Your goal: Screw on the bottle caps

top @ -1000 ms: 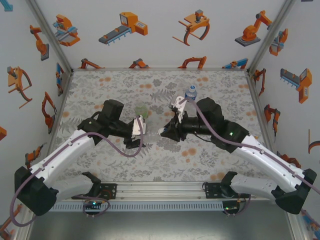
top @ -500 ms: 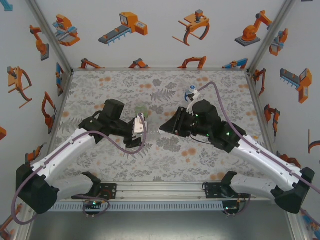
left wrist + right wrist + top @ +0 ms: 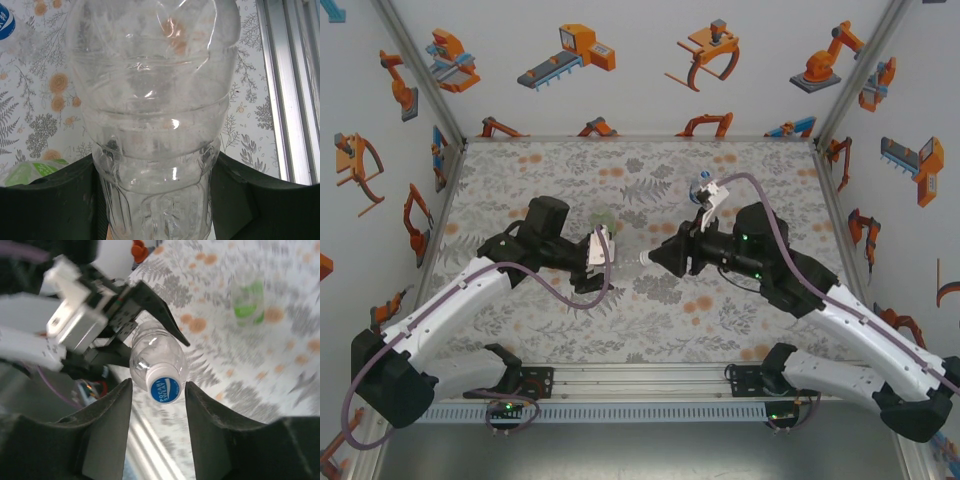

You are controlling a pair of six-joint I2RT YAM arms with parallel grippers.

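A plain clear bottle (image 3: 155, 100) is tilted above the table, its body clamped in my left gripper (image 3: 155, 215), which is shut on it. Its neck points at my right gripper (image 3: 159, 392). On the neck sits a white cap with a blue top (image 3: 165, 387). The right jaws stand open on either side of that cap, with a narrow gap on each side. From the top view, the left gripper (image 3: 608, 248), the cap (image 3: 645, 258) and the right gripper (image 3: 658, 258) line up mid-table. A green-tinted bottle (image 3: 603, 218) stands just behind the left gripper.
A bottle with a blue label (image 3: 703, 185) stands at the back right, close to the right wrist. The aluminium rail (image 3: 290, 90) runs along the near table edge. Printed walls close in the left, back and right sides.
The right wrist has turned and its elbow has swung right. Its jaws, shut on the cap a moment ago, have opened. The left arm and the clear bottle have stayed still.
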